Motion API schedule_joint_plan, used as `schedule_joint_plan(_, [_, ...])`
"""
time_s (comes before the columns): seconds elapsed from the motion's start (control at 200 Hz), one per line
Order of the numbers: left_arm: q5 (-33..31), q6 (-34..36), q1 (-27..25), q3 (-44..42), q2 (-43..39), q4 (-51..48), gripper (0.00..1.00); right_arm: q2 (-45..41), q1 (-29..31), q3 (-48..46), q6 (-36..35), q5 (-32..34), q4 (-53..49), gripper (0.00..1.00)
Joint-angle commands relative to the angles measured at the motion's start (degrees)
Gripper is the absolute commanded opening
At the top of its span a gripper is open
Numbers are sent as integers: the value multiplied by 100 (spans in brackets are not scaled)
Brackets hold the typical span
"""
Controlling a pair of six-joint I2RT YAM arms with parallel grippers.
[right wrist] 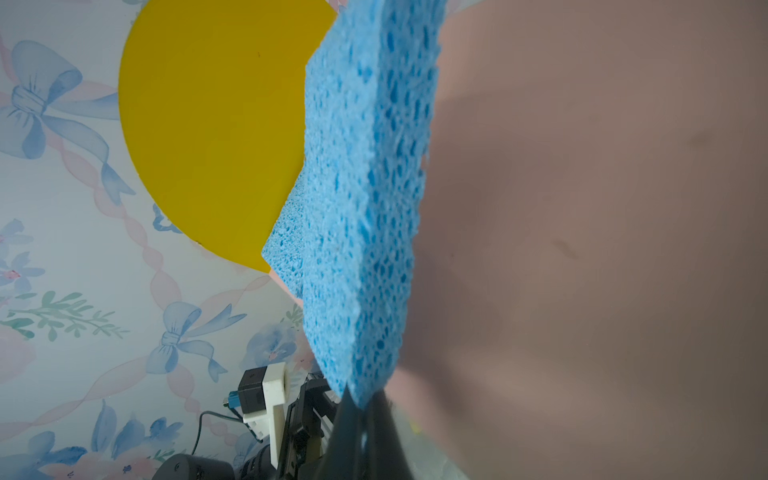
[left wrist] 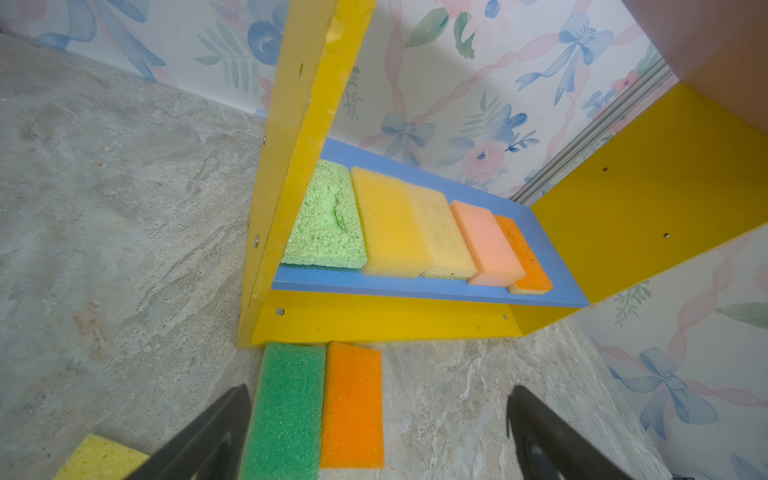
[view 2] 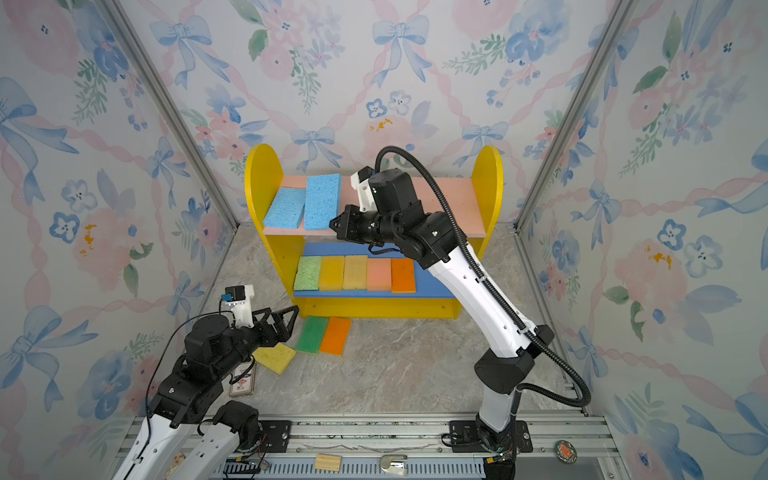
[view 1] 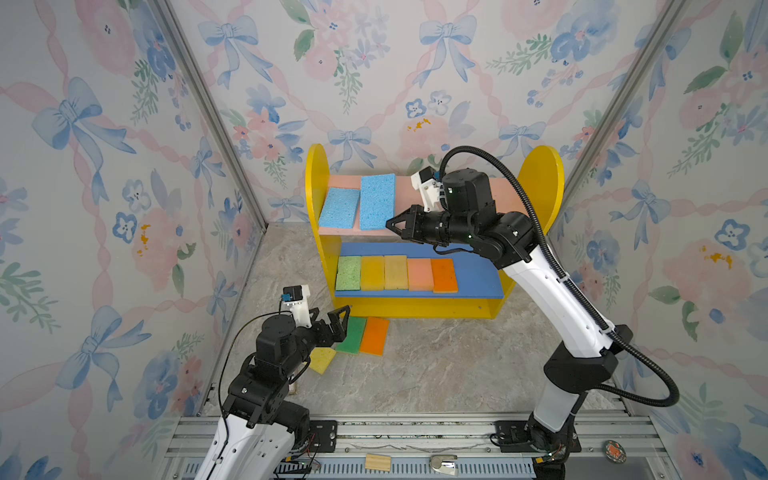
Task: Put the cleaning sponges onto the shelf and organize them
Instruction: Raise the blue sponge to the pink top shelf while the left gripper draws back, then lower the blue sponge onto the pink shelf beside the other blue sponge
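Clamping the near short end of the blue sponge point(view 1: 377, 201) in the right fingers point(view 1: 390, 225), long axis running away from them over the upper board of the shelf point(view 1: 540, 187), beside the other blue sponge point(view 1: 340, 207), with left fingers point(view 1: 334, 318) spread empty by the green sponge point(view 1: 352, 336).

The shelf point(view 1: 540, 183) has yellow side panels, a pink upper board and a blue lower board. On the pink board, the outer blue sponge point(view 1: 340, 207) and the inner blue sponge point(view 1: 377, 201) are both pitted. On the blue board are a light green sponge point(view 1: 348, 272), a deep yellow sponge point(view 1: 372, 272), a pale yellow sponge point(view 1: 395, 272), a peach-pink sponge point(view 1: 419, 274) and an orange sponge point(view 1: 444, 275). The grey marbled table point(view 1: 436, 365) holds a darker green sponge point(view 1: 354, 336), a second orange sponge point(view 1: 375, 336) and a lemon sponge point(view 1: 323, 359). The wallpaper point(view 1: 104, 166) shows blue bows and pink ribbons
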Motion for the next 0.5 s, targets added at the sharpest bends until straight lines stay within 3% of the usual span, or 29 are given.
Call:
schedule_joint_plan(0.0, [19,119,-30,-54,-64,7,98,228,-93,385,83,-170,-208,4])
schedule_joint_plan(0.14, [27,118,-38,-51,-55,12,98,289,-105,389,99,-216,-140,29])
schedule_joint_plan(0.215, [27,115,-45,-44,-52,7,98,159,-92,234,56,-72,-125,35])
schedule_joint_plan(0.375, [26,116,-39,-37,-29,13,98,-248,-64,-356,78,2,194,37])
schedule_joint_plan(0.495, [34,120,-36,-45,-30,18,98,-378,-58,-443,32,70,122,48])
